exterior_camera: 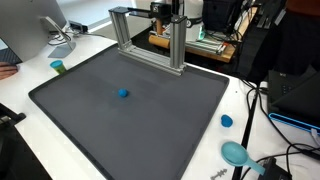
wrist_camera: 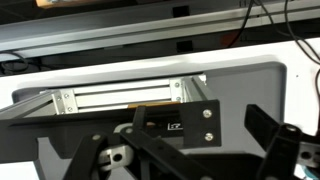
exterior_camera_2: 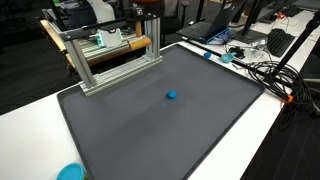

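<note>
Gripper (wrist_camera: pixel 195 165): fingers spread wide apart, nothing between them. Only the dark linkages show, low in the wrist view.
Gripper position: above the mat, facing the frame and close to it, not touching.
Frame (wrist_camera: pixel 120 97): silver aluminium and upright, standing on the far edge of the mat. Shows in both exterior views (exterior_camera: pixel 145 52) (exterior_camera_2: pixel 120 70). In the wrist view it fills the middle, with its lower rail running level.
Mat (exterior_camera: pixel 100 130): large and dark grey, covering most of the white table (exterior_camera: pixel 240 100).
Ball (exterior_camera: pixel 123 94): small and blue, lying near mid mat and well apart from the frame. Also seen in an exterior view (exterior_camera_2: pixel 172 96). Not seen in the wrist view.
Cup (exterior_camera: pixel 58 67): green, on the table just off a mat corner.
Lump (exterior_camera: pixel 227 121): blue, on the table just beside the mat edge.
Scoop (exterior_camera: pixel 235 152): light blue, on the table near the lump, off the mat.
Cables (exterior_camera_2: pixel 265 70): a tangle on the table past the mat edge.
Behind frame: wood-coloured bits and desk clutter, too small to tell.
</note>
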{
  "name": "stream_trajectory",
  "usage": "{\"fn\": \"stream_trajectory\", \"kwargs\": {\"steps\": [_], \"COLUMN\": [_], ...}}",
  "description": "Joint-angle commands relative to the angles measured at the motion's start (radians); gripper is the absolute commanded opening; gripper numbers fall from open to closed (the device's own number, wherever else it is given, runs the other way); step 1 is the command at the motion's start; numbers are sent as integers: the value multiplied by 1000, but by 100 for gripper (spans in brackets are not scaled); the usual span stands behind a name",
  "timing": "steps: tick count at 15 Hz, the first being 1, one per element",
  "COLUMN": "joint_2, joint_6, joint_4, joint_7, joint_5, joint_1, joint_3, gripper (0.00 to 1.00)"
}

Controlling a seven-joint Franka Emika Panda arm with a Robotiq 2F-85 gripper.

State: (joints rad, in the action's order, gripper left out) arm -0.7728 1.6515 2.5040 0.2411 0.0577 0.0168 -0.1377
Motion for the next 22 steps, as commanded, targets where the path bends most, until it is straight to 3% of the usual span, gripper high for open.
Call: {"fn": "stream_trajectory", "kwargs": {"steps": [1,3,10,16,17,21,22], "joint_2": [-47,-31,-1,-26,-7,-7,-16], "joint_6": [140,250,229,485,424,466,526], "joint_4": [68,84,59,135,96,118,138], "joint_7": [-50,-25,-5,-40,-23,-26,-37], "joint_5": [-62,-71,-55,-30,-49,-46,-19], "joint_1": [-24,-48,-62,-62,-64,-68,-55], "joint_3": [36,47,50,96,67,86,104], "gripper": [100,100,100,100,100,100,100]}}
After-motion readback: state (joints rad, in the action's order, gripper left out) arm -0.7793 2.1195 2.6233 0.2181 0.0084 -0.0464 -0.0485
